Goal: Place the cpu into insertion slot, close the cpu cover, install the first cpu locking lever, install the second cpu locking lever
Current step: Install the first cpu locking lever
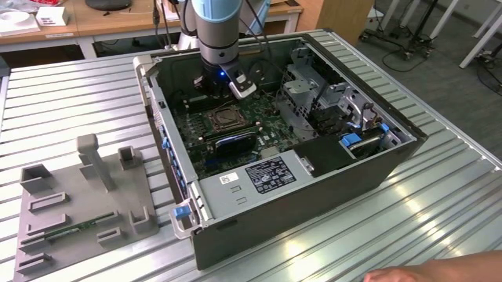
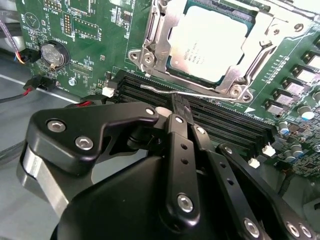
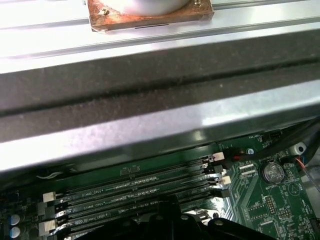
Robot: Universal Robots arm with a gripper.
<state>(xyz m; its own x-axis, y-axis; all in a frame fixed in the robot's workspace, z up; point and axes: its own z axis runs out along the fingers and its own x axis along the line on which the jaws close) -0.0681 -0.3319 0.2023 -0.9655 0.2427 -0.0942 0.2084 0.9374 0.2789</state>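
The cpu (image 2: 210, 40), a dull silver square, lies in the insertion slot (image 1: 223, 119) on the green board inside the open computer case. Over its edges the cpu cover (image 2: 155, 35), a silver frame, lies flat. A thin metal locking lever (image 2: 200, 94) runs along the socket's side nearest the memory slots. My gripper (image 2: 177, 106) is shut, and its black fingertips (image 2: 181, 114) sit right at this lever, with nothing seen between them. In the exterior view the gripper (image 1: 216, 97) hangs inside the case just behind the socket.
Long black memory slots (image 2: 220, 117) lie between gripper and socket. A coin battery (image 2: 52, 54) and red-black wires sit nearby. The grey drive cage (image 1: 314, 94) and power supply (image 1: 267, 173) crowd the case. A grey fixture (image 1: 86, 194) stands at the exterior view's left; a hand (image 1: 439, 271) rests at the bottom right.
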